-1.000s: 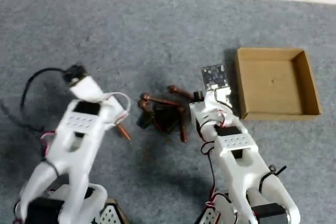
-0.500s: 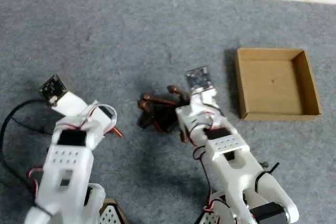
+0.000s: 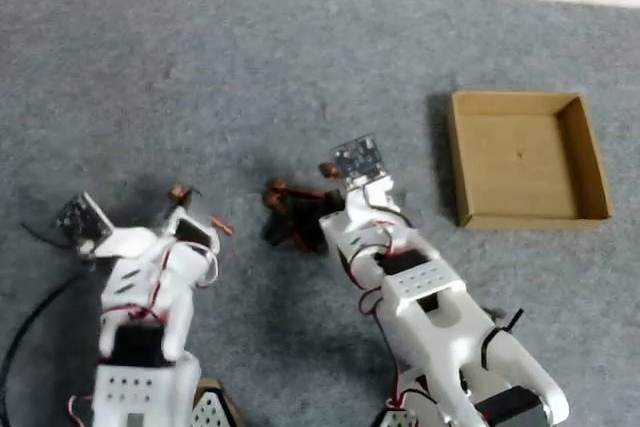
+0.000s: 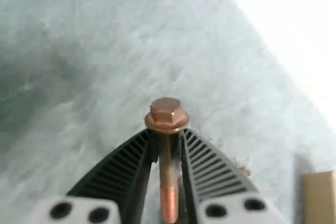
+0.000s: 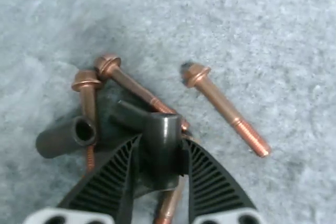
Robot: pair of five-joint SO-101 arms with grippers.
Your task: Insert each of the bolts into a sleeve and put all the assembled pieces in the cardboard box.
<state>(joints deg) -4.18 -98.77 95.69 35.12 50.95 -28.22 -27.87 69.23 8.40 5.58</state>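
My left gripper point(image 4: 168, 136) is shut on a copper bolt point(image 4: 167, 116), held above the grey carpet with its hex head pointing away from the wrist. In the high view that bolt point(image 3: 205, 213) sits at the near left in the left gripper point(image 3: 195, 221). My right gripper point(image 5: 161, 140) is down on the pile at the centre. Its fingers press both sides of a black sleeve point(image 5: 165, 150). A second sleeve point(image 5: 65, 138) lies beside it, and loose bolts point(image 5: 226, 109) lie around and under them. The pile point(image 3: 290, 215) shows just left of the right gripper point(image 3: 318, 223).
The cardboard box point(image 3: 578, 152) stands open at the right, with nothing inside, apart from the pile. A black cable point(image 3: 30, 317) trails beside the left arm. Grey carpet stretches free across the far side.
The left arm has lifted, carrying the bolt. The right arm has shifted left from beside the box to over the pile.
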